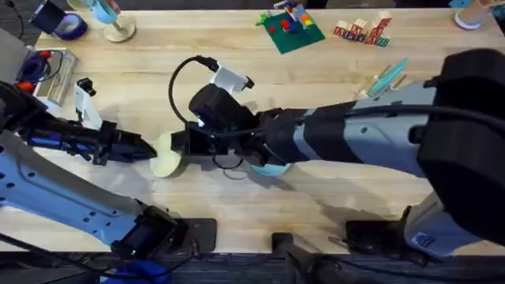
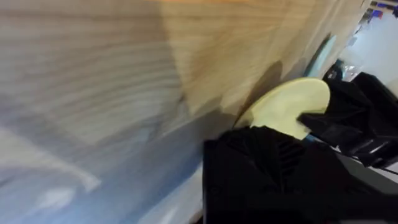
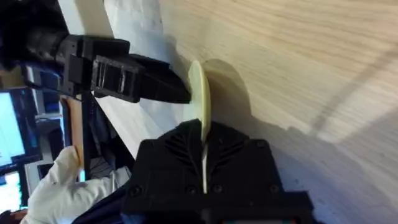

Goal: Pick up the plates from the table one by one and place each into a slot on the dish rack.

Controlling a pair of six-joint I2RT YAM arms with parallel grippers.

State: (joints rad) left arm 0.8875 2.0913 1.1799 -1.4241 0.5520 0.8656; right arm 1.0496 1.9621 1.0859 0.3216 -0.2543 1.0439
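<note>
Overhead: right tool (image 1: 180, 143) pinches cream plate (image 1: 166, 158) (edge-on)

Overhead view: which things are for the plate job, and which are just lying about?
For the job:
cream plate, gripped by the right hand
left hand, right beside it
teal plate
table

Just lying about:
green brick board
wooden letter blocks
blue roll
</note>
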